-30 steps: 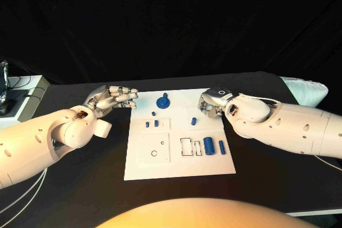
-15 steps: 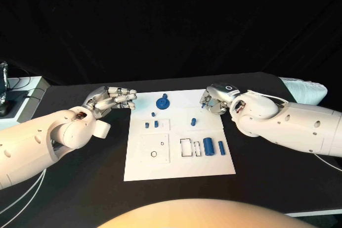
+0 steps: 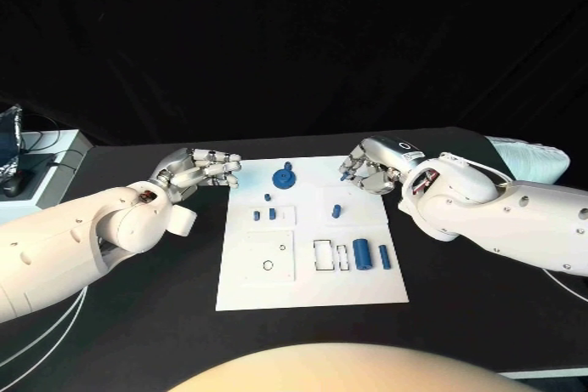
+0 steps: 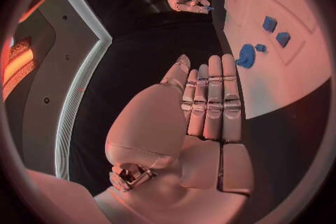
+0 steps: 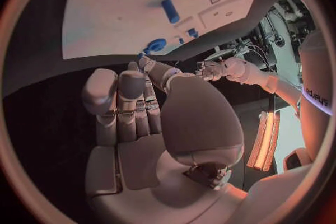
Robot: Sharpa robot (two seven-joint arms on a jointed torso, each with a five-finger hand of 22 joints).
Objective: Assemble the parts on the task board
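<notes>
Left hand (image 3: 196,168) curled, empty, beside board's (image 3: 245,294) far left corner | right hand (image 3: 371,169) curled, pinching a small blue peg, at far right corner | other blue parts (image 3: 360,252) untouched mid-board; left fingers are best opened before one part is approached.

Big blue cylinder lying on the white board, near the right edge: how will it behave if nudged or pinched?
The large blue cylinder lies on its side on the white task board, so a sideways nudge would probably roll it. It looks like rigid, light plastic. Its smooth, round surface may slip in a shallow pinch.
</notes>
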